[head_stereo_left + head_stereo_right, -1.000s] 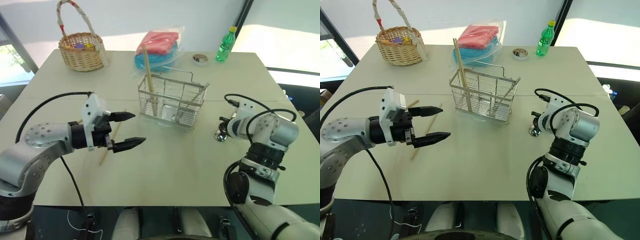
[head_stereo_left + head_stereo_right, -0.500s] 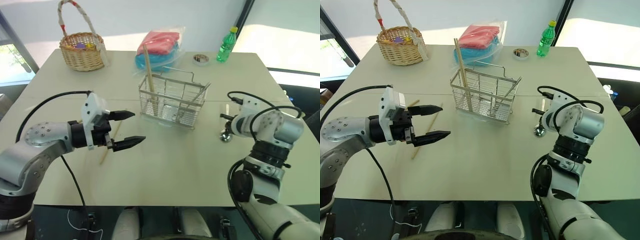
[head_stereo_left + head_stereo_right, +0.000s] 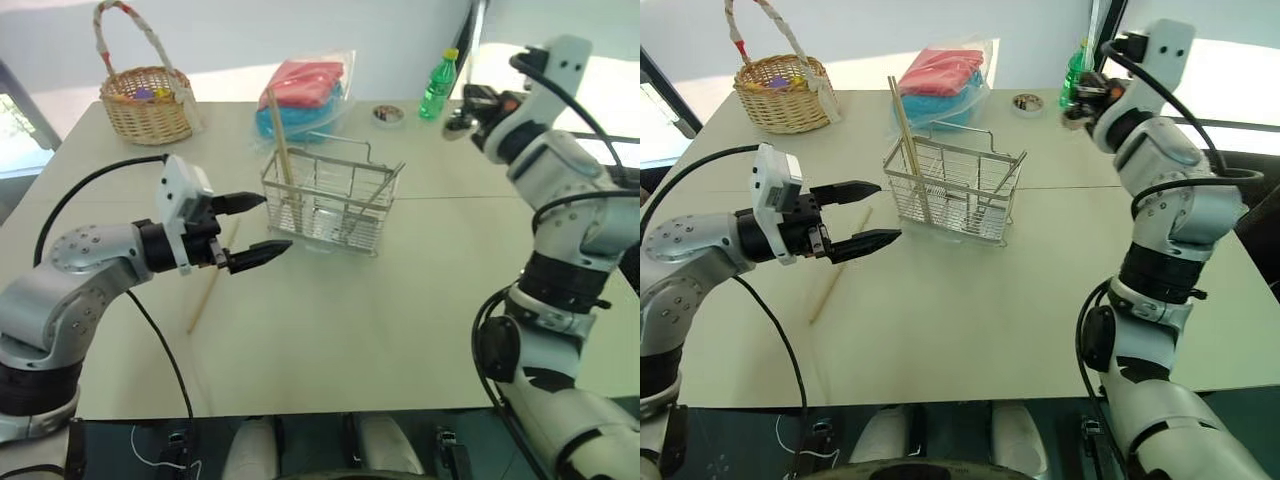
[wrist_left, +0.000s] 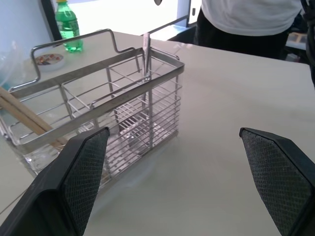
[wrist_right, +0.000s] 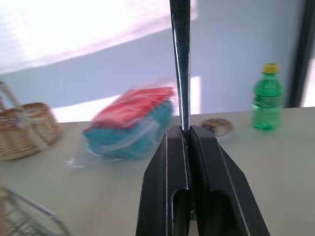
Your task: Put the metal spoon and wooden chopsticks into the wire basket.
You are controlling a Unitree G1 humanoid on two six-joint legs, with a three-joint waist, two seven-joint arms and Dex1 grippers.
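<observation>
A pale, matte table (image 3: 340, 320) carries a rectangular wire basket (image 3: 325, 200) of shiny silver grid near its middle, with see-through sides and a thin wire handle. Wooden chopsticks (image 3: 279, 140), long, thin and pale tan, stand leaning inside the basket at its left end, and a slim metal rod rests tilted against the opposite end. Another thin wooden stick (image 3: 213, 278) lies flat on the table just left of the basket. The left gripper (image 3: 252, 228) hovers above that stick with its two black, cross-hatched fingers (image 4: 86, 174) spread wide apart and holding nothing. The right gripper (image 3: 462, 112) is raised high over the far right part of the table, its fingers (image 5: 167, 182) pressed together on the slim, shiny handle of the metal spoon (image 5: 180, 64). Along the far edge sit a round woven wicker basket (image 3: 147, 102) with a tall looped handle, red and blue cloth in a clear plastic bag (image 3: 300, 92), a small round dish (image 3: 388, 114) and a green plastic bottle (image 3: 437, 88).
</observation>
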